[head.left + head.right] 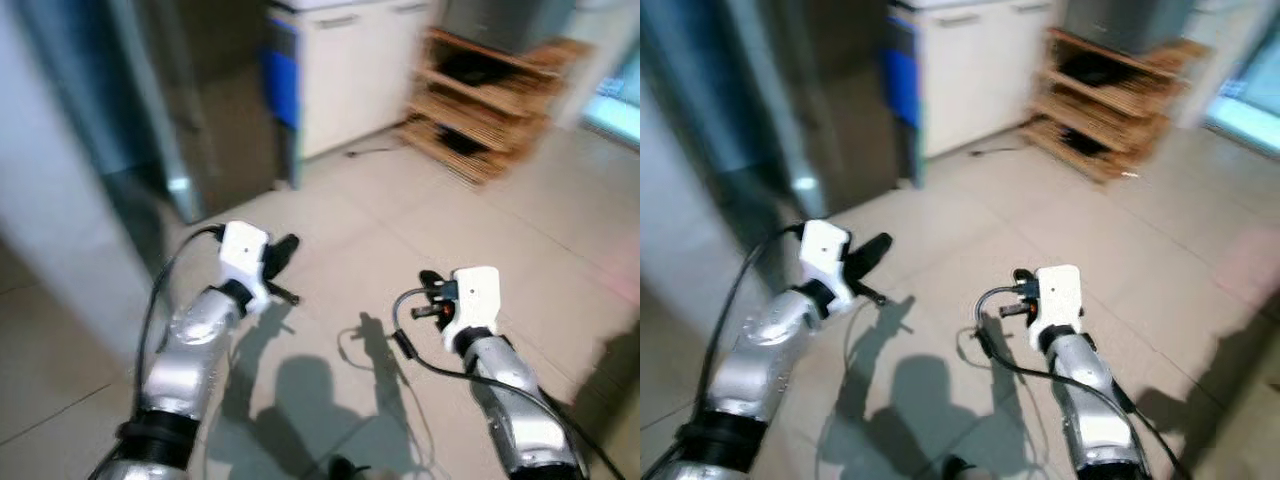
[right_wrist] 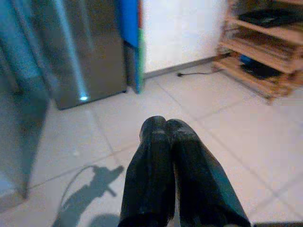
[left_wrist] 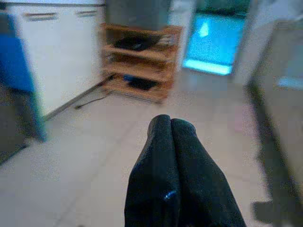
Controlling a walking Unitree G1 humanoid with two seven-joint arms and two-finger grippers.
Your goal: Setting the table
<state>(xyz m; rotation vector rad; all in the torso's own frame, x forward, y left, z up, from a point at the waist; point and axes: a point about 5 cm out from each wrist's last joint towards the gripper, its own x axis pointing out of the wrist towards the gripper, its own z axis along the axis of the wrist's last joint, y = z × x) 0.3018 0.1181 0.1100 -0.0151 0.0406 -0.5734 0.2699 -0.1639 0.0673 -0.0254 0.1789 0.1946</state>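
Black fingers of the left hand (image 3: 170, 127) are pressed together, gripping nothing; the right hand (image 2: 165, 125) is the same, both held out over the pale tiled floor (image 1: 420, 230). Beyond them stand a wooden shelf rack (image 1: 490, 100) with dark items on its tiers, a white cabinet (image 1: 350, 70), and a steel fridge (image 2: 80, 47).

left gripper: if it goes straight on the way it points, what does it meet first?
Probably the wooden shelf rack. The left gripper, fingers shut, points over bare tiled floor towards it; nothing nearer shows, though blur leaves depth unclear.
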